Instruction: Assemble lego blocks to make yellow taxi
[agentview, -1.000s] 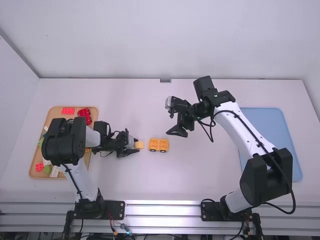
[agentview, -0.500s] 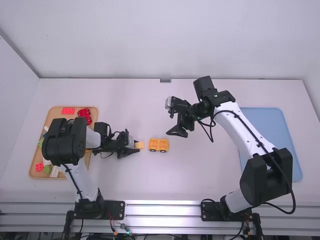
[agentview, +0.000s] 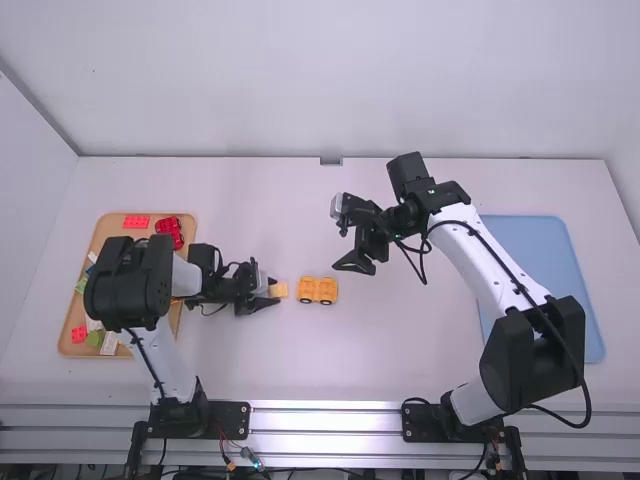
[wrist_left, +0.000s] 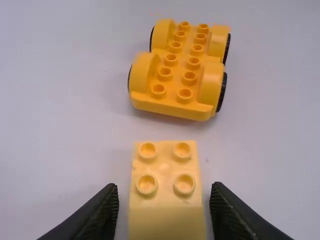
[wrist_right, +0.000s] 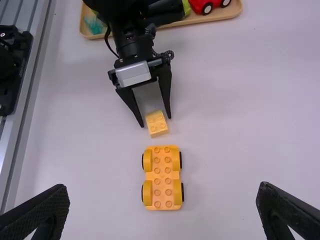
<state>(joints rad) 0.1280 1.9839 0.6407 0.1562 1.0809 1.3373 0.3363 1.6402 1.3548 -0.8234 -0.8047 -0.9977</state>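
Nothing seemingly moved; left gripper's (agentview: 275, 291) fingers loosely flank one block (wrist_left: 165, 172) near one chassis (wrist_left: 181, 62), right gripper's (agentview: 342, 247) gape.

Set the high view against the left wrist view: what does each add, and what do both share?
High view adds: wooden tray with a red block, blue tray, right arm.

Left wrist view adds: four studs atop the yellow block, gaps between block and fingers.

Both: yellow block at the left gripper, yellow wheeled base nearby.
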